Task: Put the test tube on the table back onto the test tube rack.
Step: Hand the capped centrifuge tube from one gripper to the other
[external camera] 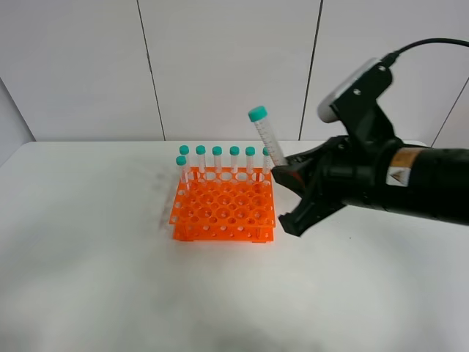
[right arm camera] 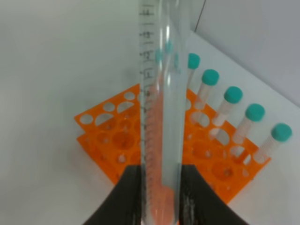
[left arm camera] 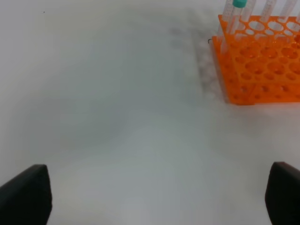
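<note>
My right gripper (external camera: 282, 170) is shut on the test tube (external camera: 267, 136) and holds it tilted, teal cap up, high above the table, to the right of the orange test tube rack (external camera: 223, 210). In the right wrist view the clear graduated tube (right arm camera: 161, 108) rises between my two dark fingers (right arm camera: 129, 197), with the rack (right arm camera: 122, 136) below it. Several capped tubes (external camera: 218, 161) stand in the rack's back row. My left gripper (left arm camera: 159, 194) is open over the bare white table (left arm camera: 117, 117), well away from the rack (left arm camera: 258, 65).
The rack stands near the middle of the table (external camera: 88, 264). A white panelled wall (external camera: 220, 66) rises behind the table's back edge. My right arm (external camera: 410, 180) reaches in from the right.
</note>
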Action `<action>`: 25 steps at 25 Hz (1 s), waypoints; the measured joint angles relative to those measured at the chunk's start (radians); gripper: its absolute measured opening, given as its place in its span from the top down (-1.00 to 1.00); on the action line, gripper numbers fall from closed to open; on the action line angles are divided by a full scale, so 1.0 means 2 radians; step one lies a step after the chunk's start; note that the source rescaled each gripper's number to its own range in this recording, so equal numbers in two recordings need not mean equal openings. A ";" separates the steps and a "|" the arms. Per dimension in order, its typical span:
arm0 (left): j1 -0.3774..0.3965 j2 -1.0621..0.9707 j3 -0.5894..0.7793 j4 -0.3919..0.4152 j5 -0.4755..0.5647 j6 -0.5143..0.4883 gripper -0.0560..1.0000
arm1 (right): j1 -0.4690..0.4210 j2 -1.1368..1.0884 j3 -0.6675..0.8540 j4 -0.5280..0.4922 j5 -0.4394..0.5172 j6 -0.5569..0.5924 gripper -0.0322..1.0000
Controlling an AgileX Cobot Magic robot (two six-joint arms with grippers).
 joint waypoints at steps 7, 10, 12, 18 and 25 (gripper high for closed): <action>0.000 0.000 0.000 0.000 0.000 0.000 -1.00 | 0.000 -0.069 0.047 0.009 0.001 -0.006 0.37; 0.000 0.000 0.000 0.000 0.000 0.000 -1.00 | 0.000 -0.058 0.049 0.009 0.002 -0.021 0.37; 0.000 0.000 0.000 0.000 0.000 0.000 -1.00 | 0.000 -0.055 0.051 0.009 0.001 -0.023 0.37; 0.000 0.000 0.000 0.000 0.000 0.000 -1.00 | 0.018 -0.056 0.078 0.015 -0.041 -0.026 0.37; 0.000 0.000 0.000 0.000 0.000 0.000 -1.00 | 0.077 -0.056 0.115 0.017 -0.069 -0.026 0.37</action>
